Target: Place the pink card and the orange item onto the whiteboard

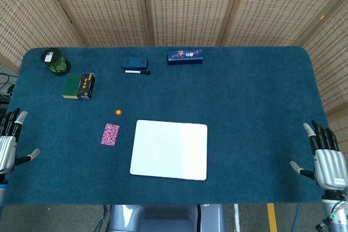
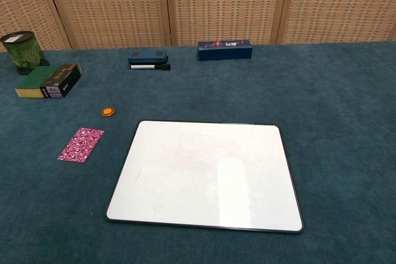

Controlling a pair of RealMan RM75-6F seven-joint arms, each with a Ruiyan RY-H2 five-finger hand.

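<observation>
The whiteboard point(image 1: 169, 149) point(image 2: 204, 174) lies flat and bare near the table's front middle. Just left of it lies the pink patterned card point(image 1: 110, 134) point(image 2: 81, 144) on the blue cloth. A small round orange item point(image 1: 118, 112) point(image 2: 107, 111) sits a little behind the card. My left hand point(image 1: 10, 144) hangs at the table's front left edge, fingers apart, holding nothing. At the front right edge my right hand point(image 1: 325, 160) is likewise open and empty. Both hands are far from the card and the orange item. The chest view shows neither hand.
At the back left stand a green mesh cup point(image 1: 54, 61) point(image 2: 23, 51) and a green and black box point(image 1: 79, 85) point(image 2: 49, 81). A board eraser point(image 1: 135, 62) point(image 2: 148, 59) with a marker point(image 1: 137, 71) point(image 2: 150, 66) and a dark blue case point(image 1: 185, 56) point(image 2: 224, 49) lie at the back middle.
</observation>
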